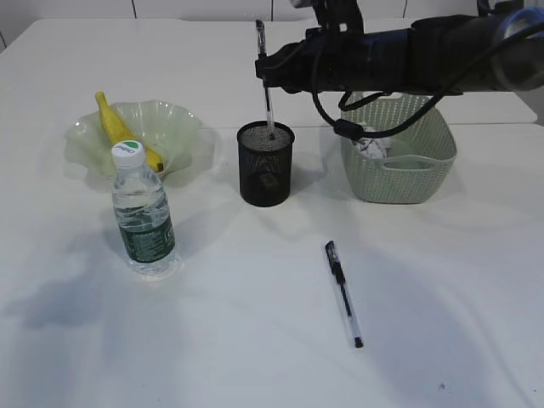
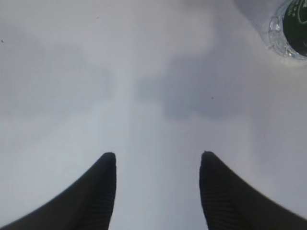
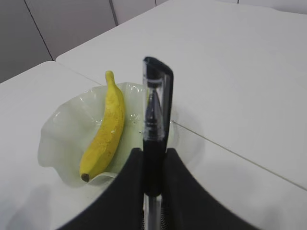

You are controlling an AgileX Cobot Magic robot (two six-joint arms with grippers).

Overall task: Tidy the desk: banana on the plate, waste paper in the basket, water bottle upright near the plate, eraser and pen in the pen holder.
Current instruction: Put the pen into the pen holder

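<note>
My right gripper [image 1: 264, 70] [image 3: 153, 155] is shut on a pen [image 1: 266, 93] [image 3: 155, 129], held upright with its lower end inside the black mesh pen holder [image 1: 265, 166]. A second pen [image 1: 342, 291] lies on the table in front. The banana [image 1: 119, 129] [image 3: 105, 127] lies on the pale green plate [image 1: 170, 119] [image 3: 57, 139]. The water bottle [image 1: 143, 211] stands upright in front of the plate; its base shows in the left wrist view [image 2: 291, 28]. Crumpled paper [image 1: 371, 148] lies in the green basket [image 1: 399, 174]. My left gripper [image 2: 157, 154] is open and empty over bare table. The eraser is not visible.
The right arm [image 1: 399, 55] stretches across the back over the basket. A table seam [image 1: 476, 124] runs behind the basket.
</note>
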